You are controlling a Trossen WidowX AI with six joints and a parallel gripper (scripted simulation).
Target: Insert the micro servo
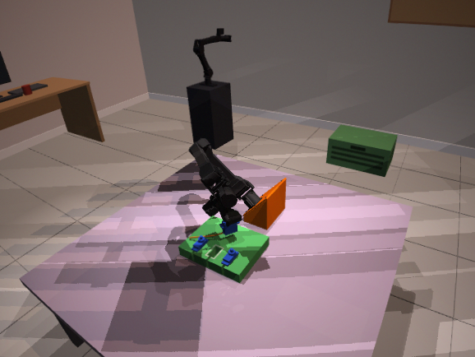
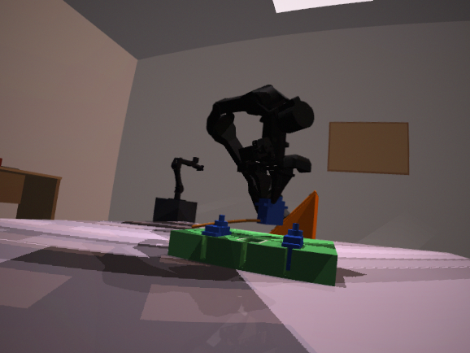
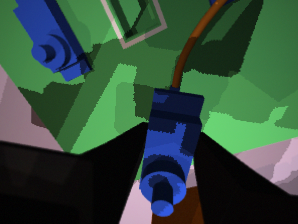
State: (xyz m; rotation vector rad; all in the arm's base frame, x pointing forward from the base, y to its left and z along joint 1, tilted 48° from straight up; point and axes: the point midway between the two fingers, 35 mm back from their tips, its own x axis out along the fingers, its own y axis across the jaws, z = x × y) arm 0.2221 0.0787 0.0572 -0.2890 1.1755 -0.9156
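Servo (image 1: 230, 228) (image 2: 271, 211) (image 3: 170, 135) hangs gripped in the tool (image 1: 232, 220) (image 2: 269, 200) (image 3: 171, 133) above the green deck (image 1: 251, 238) (image 2: 309, 264) (image 3: 100, 125), seemingly mid-carry, so next comes turning and centring it over the outlined pocket (image 1: 214, 252) (image 2: 252, 241) (image 3: 134, 39), cable toward the notch.

Reads near-black all over the arm (image 1: 209, 164) (image 2: 260, 99), with dull grey sheen on a few facets. Has chunky, angular links with bevelled edges, plus a rounded elbow housing (image 2: 219, 126). Carries a fat, drum-like joint housing (image 1: 228, 198) (image 2: 302, 115) with a round, flat end face. Shows a cluster of small, blocky, jagged-edged parts (image 2: 260, 148) above the gripper (image 1: 231, 220) (image 2: 266, 207) (image 3: 174, 129); too dark to sort out. Matches in black on the fingers (image 2: 253, 191): broad and wedge-like at the back, narrowing toward the tips, smooth and plain-sided up close. Too dark for screws or markings to be made out.
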